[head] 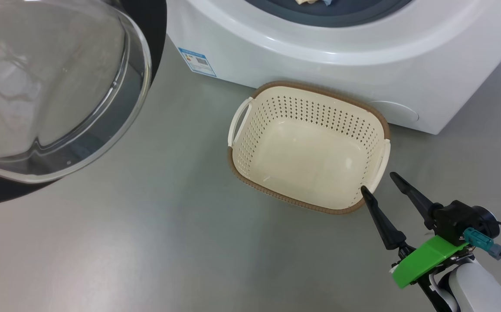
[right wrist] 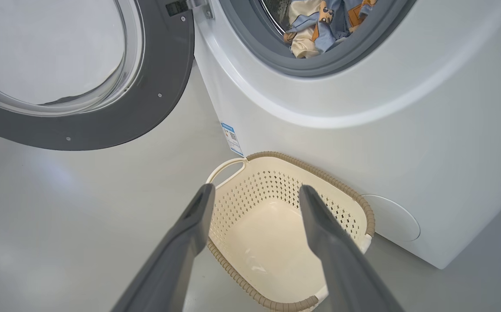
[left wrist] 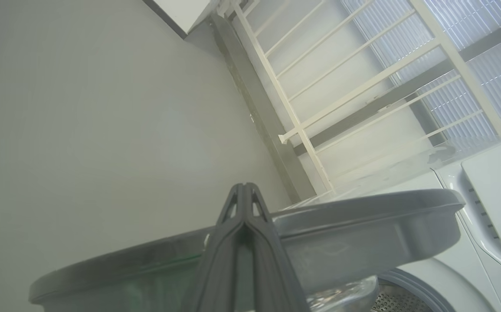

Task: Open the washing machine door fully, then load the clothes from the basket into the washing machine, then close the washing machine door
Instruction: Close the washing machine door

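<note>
The washing machine fills the top of the head view, its mouth ringed in grey rubber. Blue printed clothes with some cream cloth lie inside the drum. The washing machine door hangs open at the left, glass bowl facing me. On the floor against the machine's front stands the basket, with nothing in it. My right gripper is open, just off the basket's near right corner, and holds nothing. My left gripper is shut, fingers pressed together, close against the door's grey outer rim.
Grey floor spreads in front of the machine and under the door. A blue label marks the machine's lower corner, and a round cover sits low on its front. A white railing stands by the wall.
</note>
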